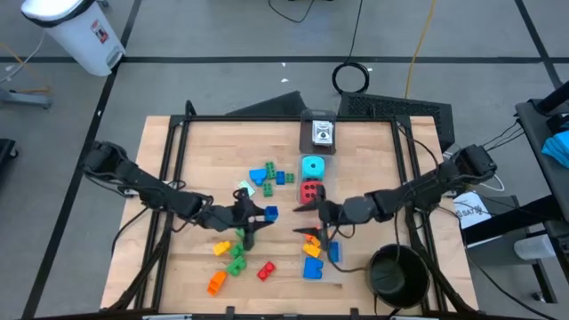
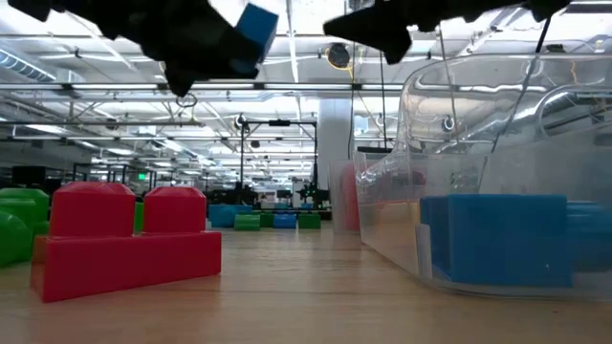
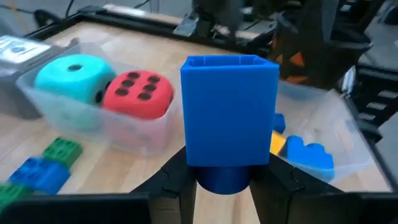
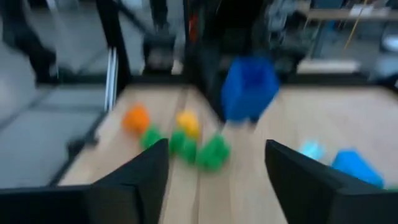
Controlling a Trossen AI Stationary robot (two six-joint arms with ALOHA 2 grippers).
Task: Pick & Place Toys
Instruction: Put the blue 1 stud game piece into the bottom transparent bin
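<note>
My left gripper (image 1: 264, 215) is shut on a blue brick (image 3: 229, 111), held above the table's middle; the brick also shows high up in the low view (image 2: 256, 25) and in the right wrist view (image 4: 249, 87). My right gripper (image 1: 306, 222) faces it, open and empty (image 4: 217, 177), over the left end of a clear box (image 1: 322, 255) that holds orange, yellow and blue bricks. A cyan die (image 3: 71, 74) and a red die (image 3: 138, 93) sit in a second clear box (image 1: 311, 180). Loose bricks (image 1: 236, 257) lie on the table near the front edge. My left gripper pinches the blue brick between its two fingers (image 3: 176, 180), by two opposite sides at its stud end (image 3: 194, 157). The fingers come from the table's left, about level. The brick sticks out past the fingertips, hollow end forward, lifted clear of the table.
A black round bowl (image 1: 398, 274) stands at the front right. A grey device (image 1: 320, 133) sits at the far edge. Blue and green bricks (image 1: 268, 176) lie left of the dice box. A red brick (image 2: 124, 239) and a green one (image 2: 19, 225) lie near the low camera.
</note>
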